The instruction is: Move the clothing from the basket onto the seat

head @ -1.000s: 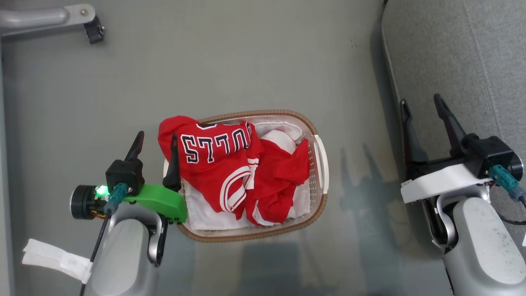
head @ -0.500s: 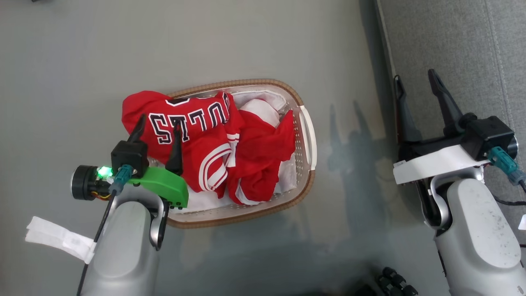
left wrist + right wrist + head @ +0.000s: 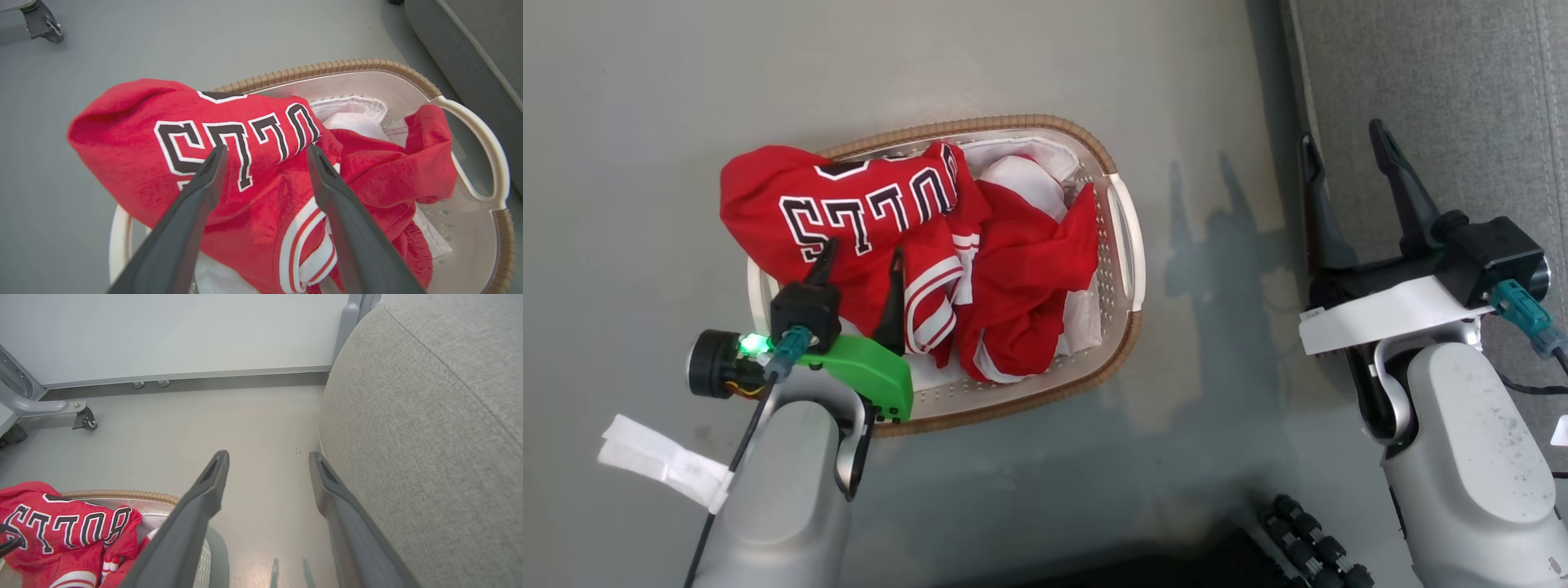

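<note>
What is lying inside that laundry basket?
A red BULLS jersey draped over the basket rim, a plainer red-and-white garment beside it, and a white sheet beneath. Whatever else lies under them is covered.

Fleecy cloth jersey [image 3: 229, 171] in a perforated plastic basket [image 3: 482, 228].

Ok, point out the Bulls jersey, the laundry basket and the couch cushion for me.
Bulls jersey [image 3: 241, 155], left wrist view, on the black-and-white lettering.
laundry basket [image 3: 1135, 245], head view, on its white side handle.
couch cushion [image 3: 429, 437], right wrist view, on the grey fabric.
</note>
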Robot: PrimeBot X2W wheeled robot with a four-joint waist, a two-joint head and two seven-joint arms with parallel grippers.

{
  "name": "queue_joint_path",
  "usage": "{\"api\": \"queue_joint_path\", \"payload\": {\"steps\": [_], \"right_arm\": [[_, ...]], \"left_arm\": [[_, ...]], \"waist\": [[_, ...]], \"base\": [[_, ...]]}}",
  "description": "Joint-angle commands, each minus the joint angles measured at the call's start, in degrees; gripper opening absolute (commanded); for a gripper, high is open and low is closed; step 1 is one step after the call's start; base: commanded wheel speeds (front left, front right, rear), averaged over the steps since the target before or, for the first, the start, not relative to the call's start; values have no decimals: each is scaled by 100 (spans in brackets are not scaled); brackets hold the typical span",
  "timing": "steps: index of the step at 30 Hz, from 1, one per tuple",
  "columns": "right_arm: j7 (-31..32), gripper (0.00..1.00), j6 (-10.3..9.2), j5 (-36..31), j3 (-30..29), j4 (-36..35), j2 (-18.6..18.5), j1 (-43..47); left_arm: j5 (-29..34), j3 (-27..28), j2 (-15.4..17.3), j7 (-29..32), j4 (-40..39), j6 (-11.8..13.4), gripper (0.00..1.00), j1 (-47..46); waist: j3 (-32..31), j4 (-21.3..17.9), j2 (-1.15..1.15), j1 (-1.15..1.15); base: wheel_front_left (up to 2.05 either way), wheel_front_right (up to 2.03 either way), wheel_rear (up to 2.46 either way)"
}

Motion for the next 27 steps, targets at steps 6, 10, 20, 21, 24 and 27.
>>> {"api": "queue_joint_path", "payload": {"steps": [6, 10, 20, 21, 24, 27], "right_arm": [[-11, 100, -2, 16, 61, -29, -69, -116], [-11, 100, -2, 17, 32, -49, -81, -164], [-11, 100, -2, -7, 54, -19, -115, -237], [-11, 100, -2, -7, 56, -27, -112, -239], [-11, 100, -2, -18, 60, -55, -96, -274], [-11, 100, -2, -4, 58, -66, -86, -314]], "left_arm": [[10, -374, 39, -4, 310, -32, 100, -215], [51, -565, 38, -3, 560, -21, 100, -335], [276, -892, 41, -4, 1375, 190, 100, -859], [305, -905, 40, -4, 1434, 225, 100, -903], [375, -940, 47, -4, 1577, 297, 100, -1038], [452, -1015, 48, -4, 1786, 329, 100, -1173]], "waist": [[200, -85, 0, 0], [308, -143, 0, 0], [602, -198, 0, 0], [630, -206, 0, 0], [708, -224, 0, 0], [782, -234, 0, 0]], "base": [[0, 0, 0], [0, 0, 0], [0, 0, 0], [0, 0, 0], [0, 0, 0], [0, 0, 0]]}}
